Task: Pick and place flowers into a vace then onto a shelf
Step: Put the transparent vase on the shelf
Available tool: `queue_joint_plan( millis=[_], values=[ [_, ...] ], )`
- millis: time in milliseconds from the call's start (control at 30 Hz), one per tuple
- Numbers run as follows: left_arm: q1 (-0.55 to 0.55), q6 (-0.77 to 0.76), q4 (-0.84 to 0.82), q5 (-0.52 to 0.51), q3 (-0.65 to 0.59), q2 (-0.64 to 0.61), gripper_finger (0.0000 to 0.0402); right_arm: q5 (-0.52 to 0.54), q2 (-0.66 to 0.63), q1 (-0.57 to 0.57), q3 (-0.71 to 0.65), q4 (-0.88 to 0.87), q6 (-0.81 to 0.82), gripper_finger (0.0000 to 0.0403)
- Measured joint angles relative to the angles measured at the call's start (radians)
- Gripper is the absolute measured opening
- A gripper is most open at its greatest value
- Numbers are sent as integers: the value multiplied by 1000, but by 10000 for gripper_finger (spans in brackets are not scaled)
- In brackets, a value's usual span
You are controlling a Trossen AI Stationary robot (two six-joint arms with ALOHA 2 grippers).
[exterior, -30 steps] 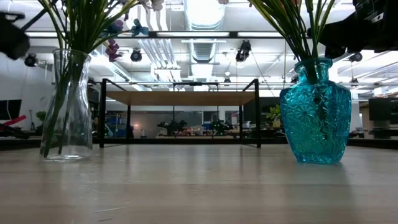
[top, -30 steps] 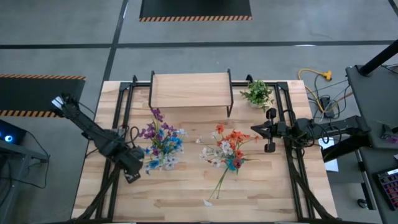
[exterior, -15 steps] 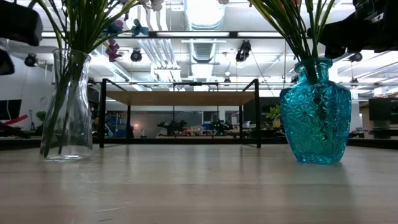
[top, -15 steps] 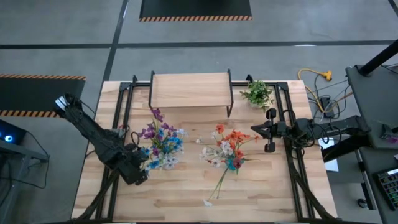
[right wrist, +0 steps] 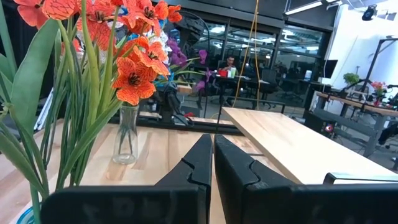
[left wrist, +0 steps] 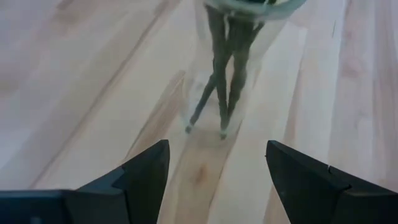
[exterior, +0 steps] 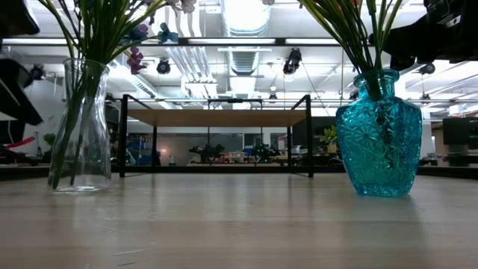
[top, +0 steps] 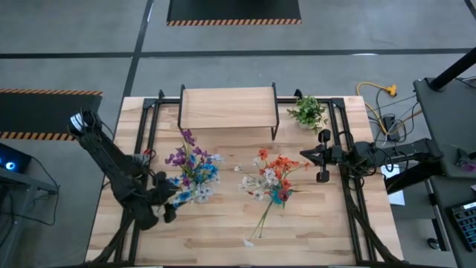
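Glass dominates: a clear, smooth, narrow-necked vase (exterior: pixel 80 127) holds thin green stems of the blue, purple and white flowers (top: pixel 192 173), and a faceted teal vase (exterior: pixel 379 134) carries the orange-red and white flowers (top: pixel 271 177). Both stand on the pale plank surface (top: pixel 216 231), in front of the shelf (top: pixel 227 107) with its light wood top and thin black legs. The left gripper (left wrist: pixel 214 168) is angled down at the clear vase's base, its fingers spread wide and released, close to but apart from the glass. The right gripper (right wrist: pixel 213 163) is stretched level beside the teal vase, fingers clenched together, grasping nothing.
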Motion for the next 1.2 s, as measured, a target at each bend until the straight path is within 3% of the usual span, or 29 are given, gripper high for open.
queue_joint_plan(
  millis=[233, 433, 800, 1200],
  values=[
    [-4, 108, 278, -99, -139, -3, 251, 0, 0, 0, 0, 0, -18, 8],
    [-4, 135, 309, -139, -163, -6, 255, 0, 0, 0, 0, 0, -19, 9],
    [-4, 217, 335, -305, -164, -6, 318, 0, 0, 0, 0, 0, -33, 9],
    [7, 307, 474, -354, -170, 29, 338, 0, 0, 0, 0, 0, -45, 9]
  ],
)
